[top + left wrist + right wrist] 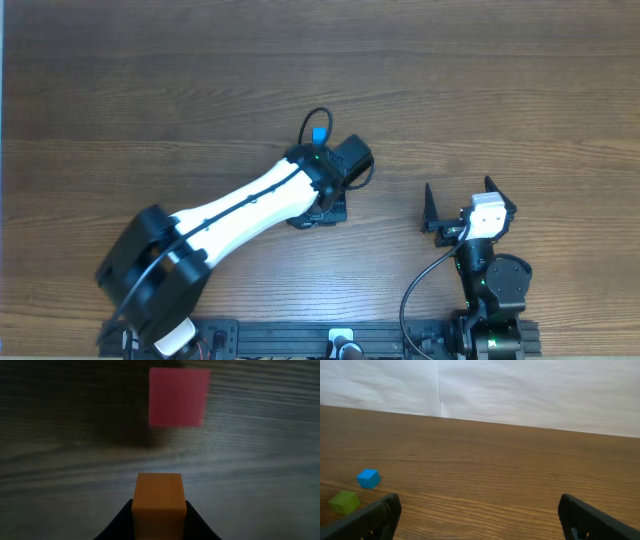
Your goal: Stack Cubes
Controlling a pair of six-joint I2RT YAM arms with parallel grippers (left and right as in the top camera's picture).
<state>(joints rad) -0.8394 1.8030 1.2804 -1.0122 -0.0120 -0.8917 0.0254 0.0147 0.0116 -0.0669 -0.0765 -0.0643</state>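
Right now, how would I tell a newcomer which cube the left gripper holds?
Follow the white left arm to the middle of the table. The left gripper there is shut on the orange cube. The pink cube beyond it lies loose on the wood; only the orange one is gripped.

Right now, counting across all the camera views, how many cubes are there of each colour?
orange cube: 1
pink cube: 1
blue cube: 1
green cube: 1
Total: 4 cubes
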